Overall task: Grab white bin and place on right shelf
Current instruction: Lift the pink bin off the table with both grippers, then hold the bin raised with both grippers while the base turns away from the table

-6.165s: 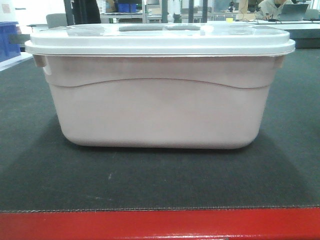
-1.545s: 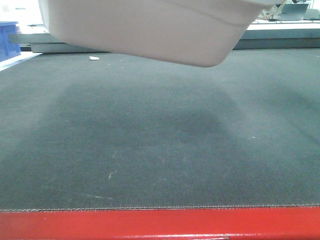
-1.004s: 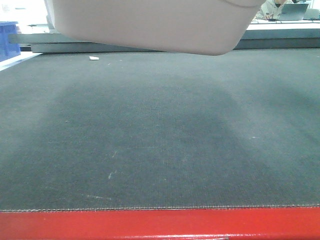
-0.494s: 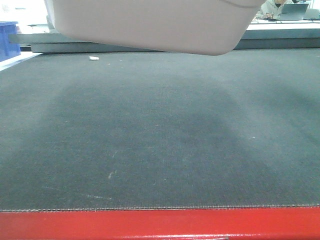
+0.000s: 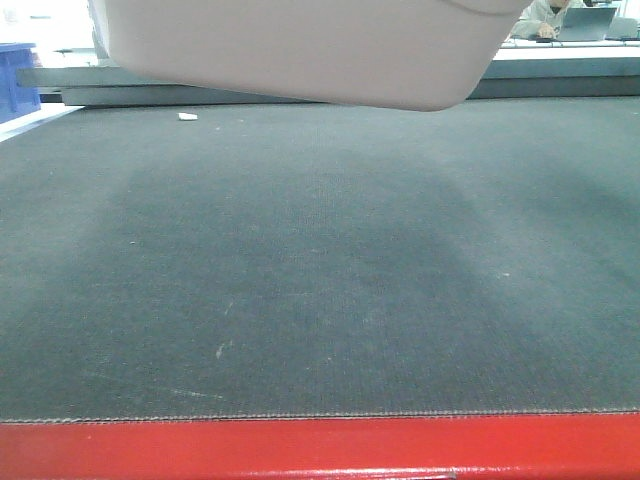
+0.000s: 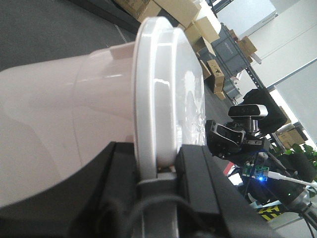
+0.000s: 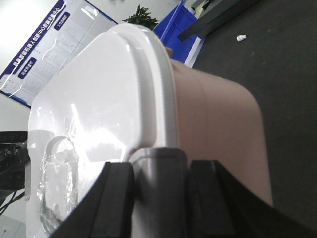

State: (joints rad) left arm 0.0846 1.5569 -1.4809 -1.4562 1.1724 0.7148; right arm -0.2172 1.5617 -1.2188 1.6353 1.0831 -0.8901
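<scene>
The white bin [image 5: 300,50] hangs in the air above the dark carpeted table; only its pinkish underside and lower wall show at the top of the front view. In the left wrist view my left gripper [image 6: 157,166] is shut on the bin's lid rim [image 6: 158,99], one black finger on each side. In the right wrist view my right gripper [image 7: 158,171] is shut on the rim at the bin's [image 7: 218,124] other end. The right shelf is out of view.
The dark carpeted table [image 5: 320,280] with its red front edge [image 5: 320,450] lies below the bin. A blue crate [image 5: 15,80] stands at far left, a small white scrap [image 5: 187,116] lies on the carpet. Cardboard boxes [image 6: 183,10] stand behind.
The bin, resting on the table 6 s ago, is lifted. It still hangs tilted, its right end lower; it has barely moved in the last half second.
</scene>
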